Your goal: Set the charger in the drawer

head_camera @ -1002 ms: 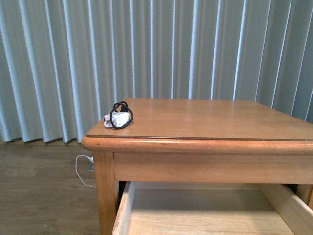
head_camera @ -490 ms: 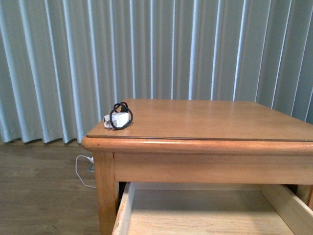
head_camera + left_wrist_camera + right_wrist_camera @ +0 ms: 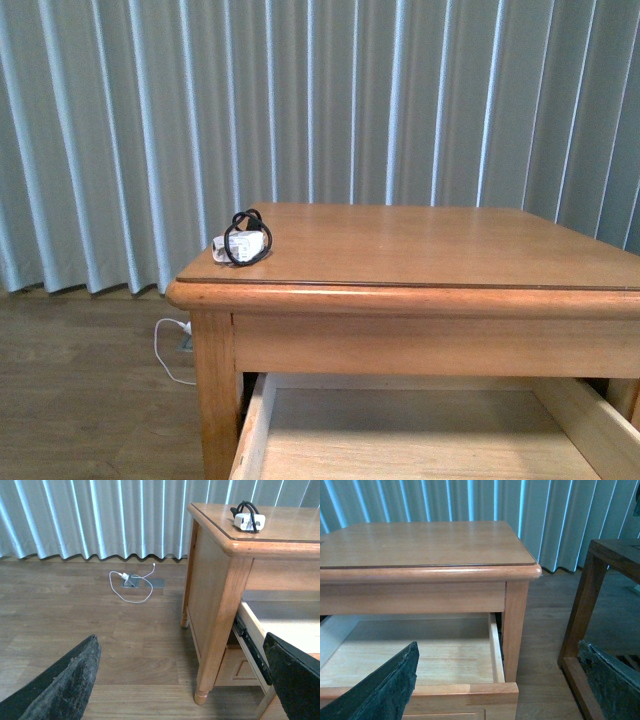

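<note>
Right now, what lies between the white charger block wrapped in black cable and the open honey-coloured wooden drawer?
In the front view, bare tabletop, its rounded edge and the front rail separate the charger from the drawer.

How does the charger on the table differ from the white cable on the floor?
The charger lies on the table near a corner; the white cable lies on the floor by the curtain. The charger's cable is black and coiled around a white block; the white cable spreads in a loose loop. Neither is in the open drawer.
</note>
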